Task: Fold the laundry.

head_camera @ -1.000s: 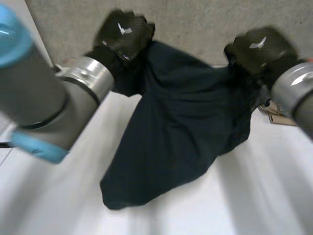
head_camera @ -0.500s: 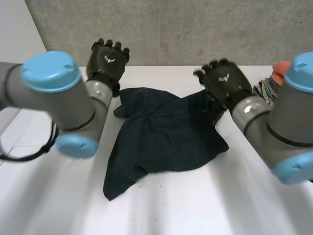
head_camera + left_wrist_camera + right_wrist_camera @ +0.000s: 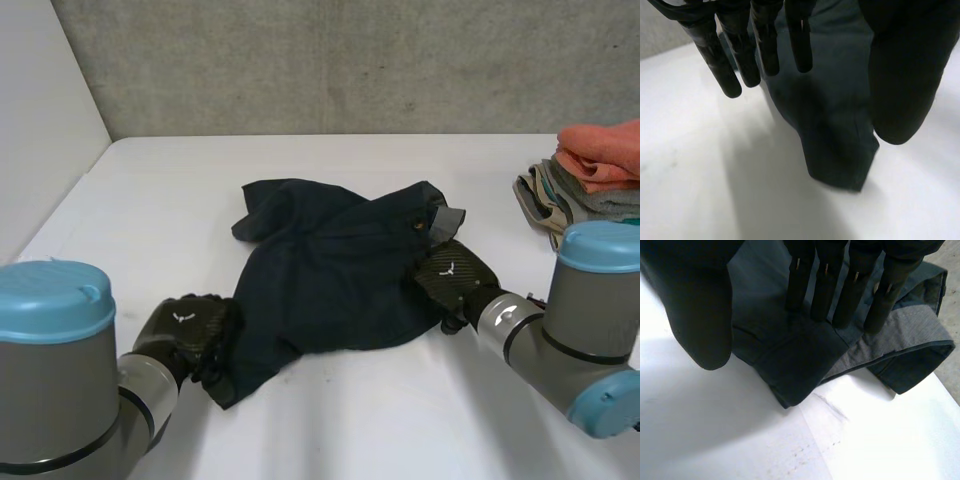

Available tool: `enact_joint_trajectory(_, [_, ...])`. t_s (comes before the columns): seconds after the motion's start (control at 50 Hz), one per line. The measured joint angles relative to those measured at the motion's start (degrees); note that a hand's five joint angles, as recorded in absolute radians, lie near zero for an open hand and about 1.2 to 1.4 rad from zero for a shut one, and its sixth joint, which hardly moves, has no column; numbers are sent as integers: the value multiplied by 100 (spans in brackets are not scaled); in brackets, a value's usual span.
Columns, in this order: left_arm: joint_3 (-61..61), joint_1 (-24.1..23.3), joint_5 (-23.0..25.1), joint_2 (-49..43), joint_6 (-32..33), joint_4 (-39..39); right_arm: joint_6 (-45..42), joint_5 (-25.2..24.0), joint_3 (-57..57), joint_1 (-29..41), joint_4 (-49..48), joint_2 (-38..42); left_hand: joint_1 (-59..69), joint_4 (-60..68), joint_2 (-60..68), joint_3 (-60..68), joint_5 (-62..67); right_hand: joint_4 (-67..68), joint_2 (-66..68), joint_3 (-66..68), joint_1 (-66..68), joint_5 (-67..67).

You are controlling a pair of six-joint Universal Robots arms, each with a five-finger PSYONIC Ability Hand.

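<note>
Now, in the head view, the dark blue garment (image 3: 340,270) lies rumpled on the worktop (image 3: 160,200), no longer held up. Both hands have let go of its far corners and dropped to its near side, so the lay-down looks complete. The left hand (image 3: 188,335) sits at the near left corner, the right hand (image 3: 455,280) at the right edge. Bare worktop lies all round; a stack of folded laundry (image 3: 590,180) limits the right.

In the left wrist view, the left hand is released, fingers (image 3: 740,50) straight over the corner tip.

In the right wrist view, the right hand is likewise released, fingers (image 3: 840,285) straight over a hemmed edge beside the grey lining (image 3: 890,345).
</note>
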Motion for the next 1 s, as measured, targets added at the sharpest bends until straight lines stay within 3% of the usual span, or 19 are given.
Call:
enact_joint_trajectory(0.04, [5,-1,-3,-98,-8,28,-4,19,-82,12,-116,140,-95,-96,-88,-88,-94,545,544,541,594,529])
enact_joint_trajectory(0.1, [24,-11,-14,-295,-2,112,5,52,-194,27,-248,297,-203,-219,-221,-224,-227,2497,2549,2482,2412,2399])
enact_joint_trajectory(0.16, [54,-24,-40,-497,17,256,38,90,-267,33,-356,371,-203,-219,-221,-224,-227,3334,3271,3304,2803,3218])
enact_joint_trajectory(0.26, [118,-40,-123,-766,56,586,76,173,-224,12,-415,259,-157,-111,-152,-152,-95,3405,3271,3344,2803,3251])
enact_joint_trajectory(0.32, [172,-45,-221,-893,79,794,88,210,-136,-2,-411,135,772,752,682,679,766,3415,3271,3344,2803,3251])
enact_joint_trajectory(0.36, [247,-48,-333,-993,96,969,99,230,-42,-13,-404,36,2553,2601,2530,2526,2560,3416,3271,3344,2803,3251])
enact_joint_trajectory(0.38, [263,-48,-355,-1011,100,999,100,231,-32,-14,-403,25,2553,2601,2530,2526,2560,3416,3271,3344,2803,3251])
enact_joint_trajectory(0.4, [310,-49,-419,-1052,109,1075,105,244,21,-21,-396,-36,3639,3892,3837,3813,3810,3417,3271,3344,2803,3251])
enact_joint_trajectory(0.42, [342,-50,-456,-1067,119,1115,107,249,43,-24,-391,-62,3806,4147,4042,4063,4046,3417,3271,3344,2803,3252])
enact_joint_trajectory(0.6, [573,-205,-613,-582,555,1210,104,416,91,-145,-16,-882,3921,4423,4319,4333,4257,3418,3271,3344,2804,3277])
enact_joint_trajectory(0.76, [587,-400,-565,652,1425,1009,77,489,-348,-283,1569,-1993,3921,4424,4364,4333,4257,3418,3271,3346,2805,3317])
enact_joint_trajectory(0.86, [795,-527,-516,1396,1936,438,32,460,-947,-414,3063,-2793,3921,4429,4374,4362,4257,3421,3271,3365,2804,3318])
enact_joint_trajectory(1.0, [1418,-657,-302,1969,2197,-58,-103,398,-1349,-523,3915,-3554,4002,4447,4379,4362,4345,3422,3271,3366,2805,3341])
